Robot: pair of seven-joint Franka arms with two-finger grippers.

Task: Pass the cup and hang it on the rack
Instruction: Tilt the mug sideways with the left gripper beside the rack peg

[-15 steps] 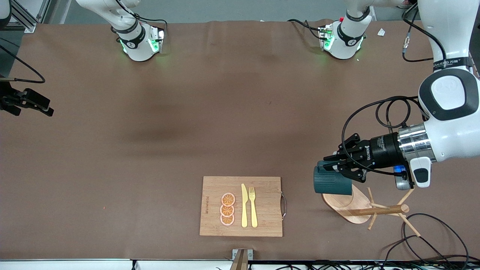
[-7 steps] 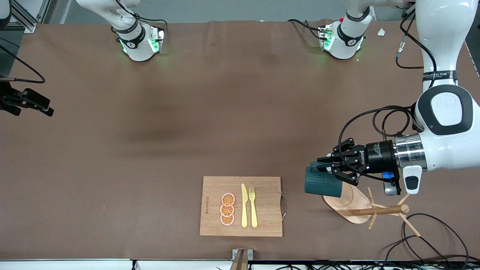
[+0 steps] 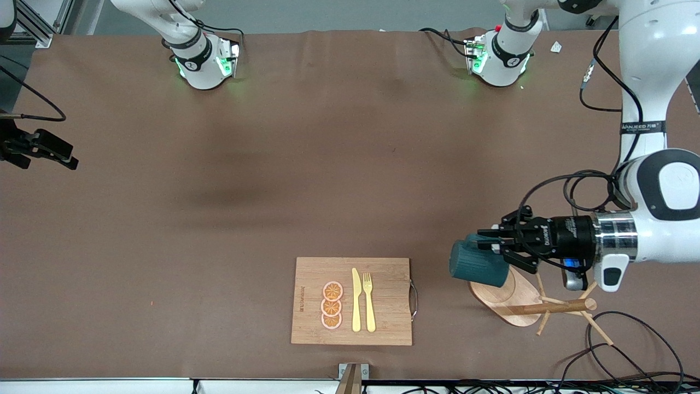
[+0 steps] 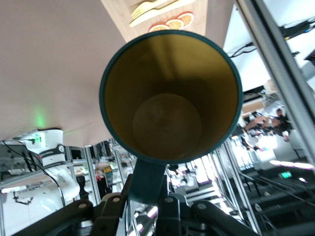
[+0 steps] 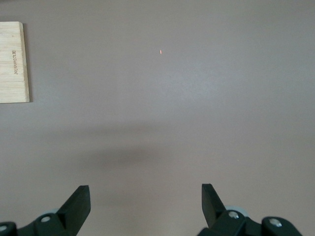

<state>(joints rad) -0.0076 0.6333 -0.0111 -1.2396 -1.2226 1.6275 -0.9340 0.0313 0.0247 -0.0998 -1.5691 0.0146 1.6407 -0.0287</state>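
Gripping cup (image 3: 480,265) beside rack (image 3: 525,303)

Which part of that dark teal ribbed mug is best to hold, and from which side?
The loop handle, from the mug's handle side, as the left gripper does now: the dark teal ribbed mug lies sideways over the wooden mug tree's base, and the handle offers a narrow strip for two fingers.

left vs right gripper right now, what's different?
The left gripper is shut on the cup by its handle, over the rack; the right gripper is open and holds nothing. The left works; the right waits at the right arm's end. Both are black two-finger grippers.
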